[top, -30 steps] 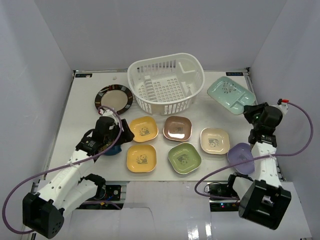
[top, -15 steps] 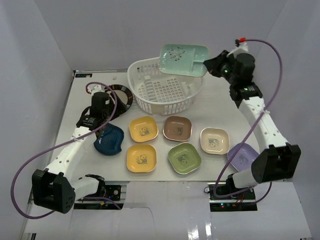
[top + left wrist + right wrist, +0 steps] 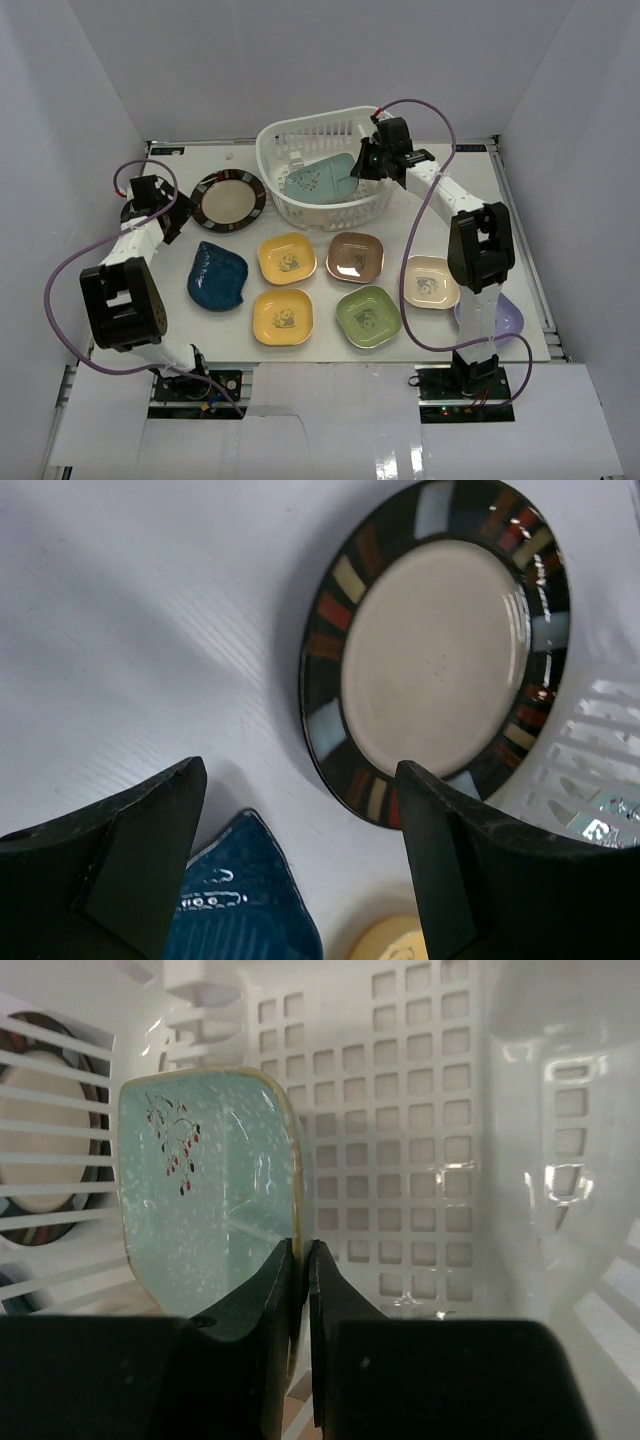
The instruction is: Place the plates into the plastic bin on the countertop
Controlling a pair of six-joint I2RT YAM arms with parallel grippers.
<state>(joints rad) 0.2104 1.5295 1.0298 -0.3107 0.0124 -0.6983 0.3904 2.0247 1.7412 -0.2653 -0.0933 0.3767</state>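
Observation:
My right gripper [image 3: 362, 166] is shut on the edge of the pale teal plate [image 3: 318, 180] and holds it tilted inside the plastic bin [image 3: 272, 150]. The right wrist view shows my fingers [image 3: 301, 1260] pinching the teal plate's rim [image 3: 205, 1200] above the bin's gridded base [image 3: 420, 1110]. My left gripper [image 3: 178, 218] is open and empty, just left of the dark-rimmed round plate [image 3: 228, 199]. In the left wrist view the jaws [image 3: 300, 860] stand wide apart above the round plate [image 3: 440, 650] and the blue leaf plate [image 3: 235, 900].
On the countertop [image 3: 170, 300] lie the blue leaf plate [image 3: 217, 276], two yellow dishes [image 3: 287, 257] [image 3: 283, 316], a brown dish [image 3: 355, 257], a green dish [image 3: 368, 316], a cream dish [image 3: 430, 281] and a lavender plate [image 3: 505, 318] partly behind the right arm. White walls surround the table.
My right arm lowered the teal plate from above the bin's rim into the bin. My left arm swung back and left, away from the blue leaf plate, to beside the round plate.

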